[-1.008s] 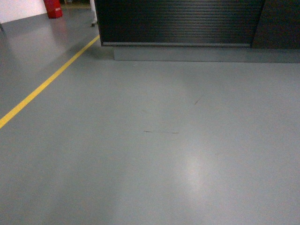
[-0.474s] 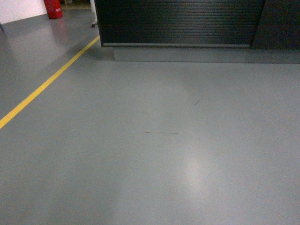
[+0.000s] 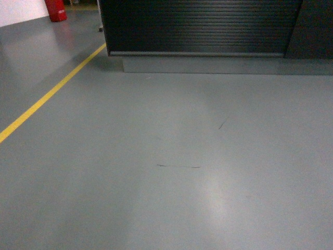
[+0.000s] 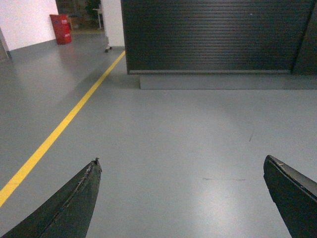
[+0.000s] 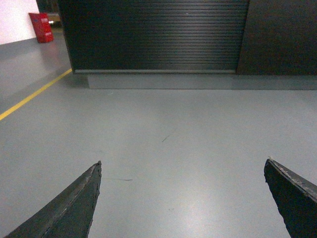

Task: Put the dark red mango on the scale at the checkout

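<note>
The checkout (image 3: 200, 26) stands at the top of the head view, a black counter with a horizontally ribbed front on a grey plinth; only its front shows, not its top. Neither the dark red mango nor the scale appears in any of the 3 views, so where they are cannot be told. Between the robot and the counter lies grey floor (image 3: 171, 198) with 2 thin dark scuff marks (image 3: 178, 166) near its middle and a pale glare patch. A yellow floor line (image 3: 49, 96) runs diagonally from the counter's left corner toward the left edge, and a red container (image 3: 55, 9) sits at the far upper left by a white wall.

The left gripper (image 4: 181, 198) hangs above the floor with its 2 dark fingers (image 4: 74, 203) spread wide and nothing between them. The right gripper (image 5: 183, 198) is likewise spread wide and empty, facing the counter's ribbed front
</note>
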You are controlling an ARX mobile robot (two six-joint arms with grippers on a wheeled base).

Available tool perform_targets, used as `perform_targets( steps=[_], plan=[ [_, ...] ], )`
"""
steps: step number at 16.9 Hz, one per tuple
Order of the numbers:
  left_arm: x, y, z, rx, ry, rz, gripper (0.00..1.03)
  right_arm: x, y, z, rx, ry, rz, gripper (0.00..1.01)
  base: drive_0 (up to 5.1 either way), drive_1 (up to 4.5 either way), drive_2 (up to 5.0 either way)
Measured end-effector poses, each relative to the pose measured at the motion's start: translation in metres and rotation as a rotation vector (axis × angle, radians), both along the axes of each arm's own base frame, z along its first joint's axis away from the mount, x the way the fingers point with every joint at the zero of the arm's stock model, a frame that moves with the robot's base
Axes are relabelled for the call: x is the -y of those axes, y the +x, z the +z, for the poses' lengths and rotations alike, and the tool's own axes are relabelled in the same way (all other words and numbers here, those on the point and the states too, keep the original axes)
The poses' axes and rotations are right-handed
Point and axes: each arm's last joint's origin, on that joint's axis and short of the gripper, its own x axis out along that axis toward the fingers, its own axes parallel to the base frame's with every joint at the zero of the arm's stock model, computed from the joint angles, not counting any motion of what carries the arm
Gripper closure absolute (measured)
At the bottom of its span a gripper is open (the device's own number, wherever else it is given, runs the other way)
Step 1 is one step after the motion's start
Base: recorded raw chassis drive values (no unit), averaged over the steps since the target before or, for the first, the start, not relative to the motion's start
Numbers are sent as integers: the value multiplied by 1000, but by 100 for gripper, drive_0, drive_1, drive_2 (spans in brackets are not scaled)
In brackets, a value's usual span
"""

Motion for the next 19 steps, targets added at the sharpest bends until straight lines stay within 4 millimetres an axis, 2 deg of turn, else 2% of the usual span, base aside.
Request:
perform_targets(
  steps=[19],
  plan=[
    [0, 0, 0, 0, 0, 0, 5, 0, 0, 0, 0, 0, 0, 3, 0, 0, 0]
  ],
)
